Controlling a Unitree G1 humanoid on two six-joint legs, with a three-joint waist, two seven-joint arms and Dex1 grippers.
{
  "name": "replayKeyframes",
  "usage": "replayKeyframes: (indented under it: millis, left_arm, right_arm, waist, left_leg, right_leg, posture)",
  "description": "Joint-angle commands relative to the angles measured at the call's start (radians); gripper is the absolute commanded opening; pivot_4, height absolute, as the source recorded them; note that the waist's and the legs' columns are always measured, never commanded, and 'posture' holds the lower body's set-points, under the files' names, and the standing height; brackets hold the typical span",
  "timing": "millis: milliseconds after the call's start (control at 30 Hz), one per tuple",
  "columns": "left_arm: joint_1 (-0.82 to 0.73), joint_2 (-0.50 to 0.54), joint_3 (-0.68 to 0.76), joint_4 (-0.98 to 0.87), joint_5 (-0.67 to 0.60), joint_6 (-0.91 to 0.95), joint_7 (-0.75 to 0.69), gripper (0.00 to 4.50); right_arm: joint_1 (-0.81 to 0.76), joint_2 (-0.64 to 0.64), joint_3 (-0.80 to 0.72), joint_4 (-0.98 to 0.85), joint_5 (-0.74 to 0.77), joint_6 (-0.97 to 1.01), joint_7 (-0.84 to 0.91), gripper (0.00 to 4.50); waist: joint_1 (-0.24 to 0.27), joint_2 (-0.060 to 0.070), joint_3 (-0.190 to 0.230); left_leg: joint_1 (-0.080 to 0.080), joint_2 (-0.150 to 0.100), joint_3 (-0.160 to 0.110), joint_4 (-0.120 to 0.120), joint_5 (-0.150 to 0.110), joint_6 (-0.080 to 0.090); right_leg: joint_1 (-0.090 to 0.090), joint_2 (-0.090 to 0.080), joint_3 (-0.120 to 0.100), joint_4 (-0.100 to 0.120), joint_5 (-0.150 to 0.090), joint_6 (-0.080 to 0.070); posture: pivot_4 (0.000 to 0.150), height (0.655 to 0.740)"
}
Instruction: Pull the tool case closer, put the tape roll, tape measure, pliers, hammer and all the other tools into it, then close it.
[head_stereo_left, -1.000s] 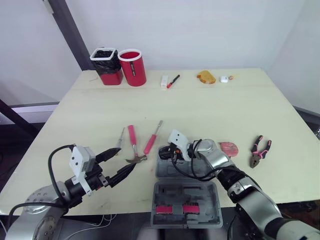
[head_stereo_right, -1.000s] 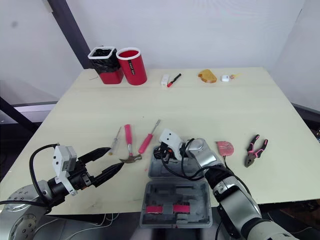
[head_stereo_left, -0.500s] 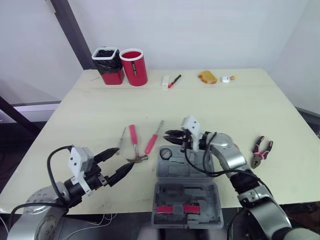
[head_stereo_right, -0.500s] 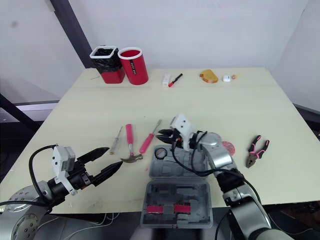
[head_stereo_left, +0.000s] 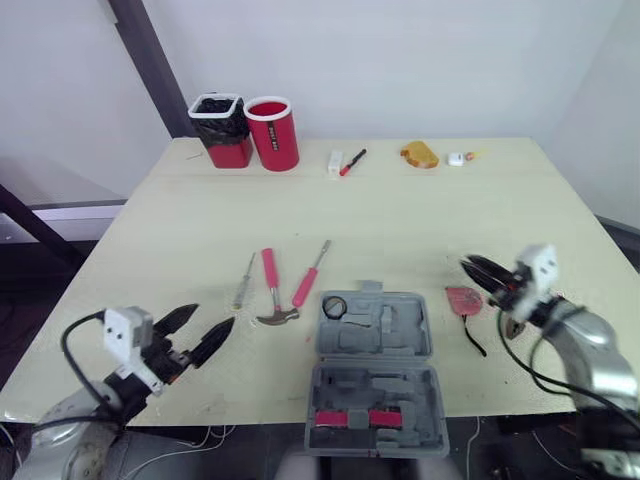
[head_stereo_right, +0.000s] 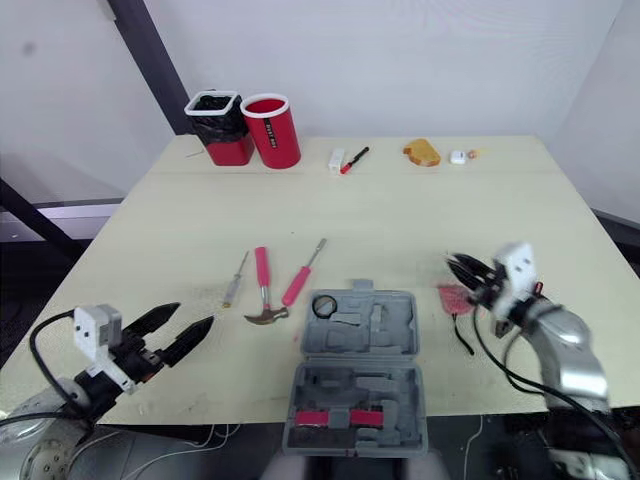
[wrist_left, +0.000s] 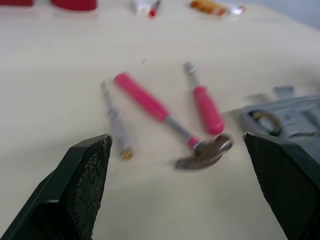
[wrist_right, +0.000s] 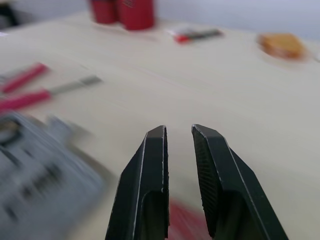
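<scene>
The right gripper (head_stereo_left: 478, 270) is empty, its fingers a narrow gap apart, and hangs near the right edge of the bench (head_stereo_left: 400, 215), just above the red tape measure (head_stereo_left: 461, 300). The left gripper (head_stereo_left: 208, 320), spread wide and empty, hovers by the near left corner, facing the hammer (head_stereo_left: 270, 290), a red screwdriver (head_stereo_left: 306, 285) and a thin screwdriver (head_stereo_left: 241, 283). The case (head_stereo_left: 385, 330) lies open at the near edge, with the tape roll (head_stereo_left: 334, 307) in its far left corner.
</scene>
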Motion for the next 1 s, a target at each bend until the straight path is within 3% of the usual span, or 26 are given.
replayKeyframes:
  millis: [33,200,300,500,1000]
  left_arm:
    - [0.019,0.006,0.034,0.007,0.006,-0.039,-0.01,4.5]
    - [0.041,0.003,0.033,0.03,0.017,-0.062,-0.021,4.5]
    - [0.053,0.005,0.032,0.042,0.022,-0.067,-0.029,4.5]
    - [0.05,0.0,0.015,0.077,0.042,-0.082,-0.039,4.5]
    - [-0.036,-0.005,-0.035,0.101,0.074,-0.092,-0.014,4.5]
  right_arm:
    - [0.079,-0.037,-0.102,-0.005,0.039,-0.073,0.003,0.85]
    - [0.253,-0.06,-0.188,0.019,0.07,-0.117,0.026,0.85]
    - [0.341,-0.063,-0.215,0.027,0.088,-0.13,0.047,1.54]
    - [0.441,-0.064,-0.27,0.046,0.127,-0.149,0.059,4.45]
    - [0.48,-0.07,-0.278,0.038,0.167,-0.136,0.065,4.45]
  waist:
    - [0.002,0.0,0.0]
    - [0.006,-0.001,0.0]
    - [0.006,-0.001,0.0]
    - [0.005,-0.001,-0.001]
    - [0.008,-0.002,-0.001]
  left_leg:
    - [0.0,0.0,0.001,0.0,0.0,0.0]
    - [0.001,0.0,0.005,0.0,0.0,0.0]
    - [0.001,0.0,0.006,0.0,0.0,0.0]
    - [0.002,0.001,0.008,0.0,0.0,0.0]
    - [0.002,0.001,0.008,0.001,0.0,0.0]
  right_leg:
    - [0.0,0.0,0.0,0.0,0.0,0.0]
    - [0.0,0.0,0.001,0.0,-0.002,-0.004]
    - [0.0,0.0,0.002,0.0,-0.002,-0.003]
    - [0.0,0.0,0.003,0.0,-0.004,-0.001]
    - [0.0,0.0,0.003,0.0,-0.003,-0.003]
  posture:
    - [0.15,0.7371]
    - [0.15,0.7371]
    - [0.15,0.7371]
    - [0.15,0.7371]
    - [0.15,0.7371]
